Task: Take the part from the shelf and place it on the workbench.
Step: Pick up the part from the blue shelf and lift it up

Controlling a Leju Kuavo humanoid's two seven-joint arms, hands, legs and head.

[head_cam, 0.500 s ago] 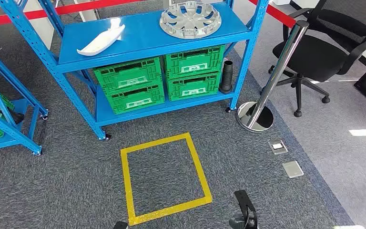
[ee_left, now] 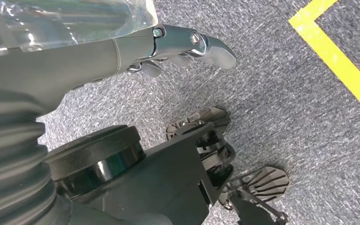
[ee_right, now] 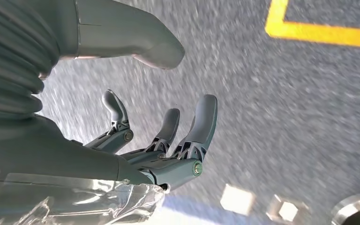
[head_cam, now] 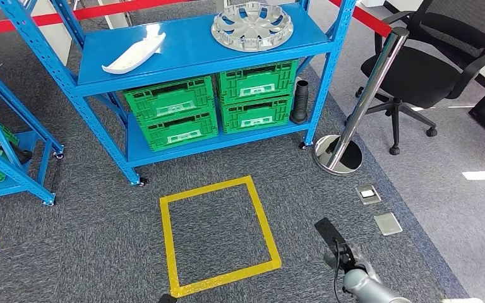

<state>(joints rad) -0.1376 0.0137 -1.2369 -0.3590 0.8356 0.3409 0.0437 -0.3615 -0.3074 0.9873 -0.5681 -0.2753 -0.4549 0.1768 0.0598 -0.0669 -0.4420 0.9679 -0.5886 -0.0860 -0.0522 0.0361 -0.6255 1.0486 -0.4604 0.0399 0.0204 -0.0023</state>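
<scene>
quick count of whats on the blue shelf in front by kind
green crates: 4
white part: 1
silver wheel cover: 1
black ribbed part: 1
total: 7

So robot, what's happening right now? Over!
Both hands empty: right hand open, left hand low over carpet. Hubcap and white part on shelf, untouched. Nothing blocking the way.

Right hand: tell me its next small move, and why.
Probably raise the right hand forward toward the silver wheel cover on the blue shelf: the hand is open, holds nothing, and hangs low over the carpet, well short of the shelf.
</scene>
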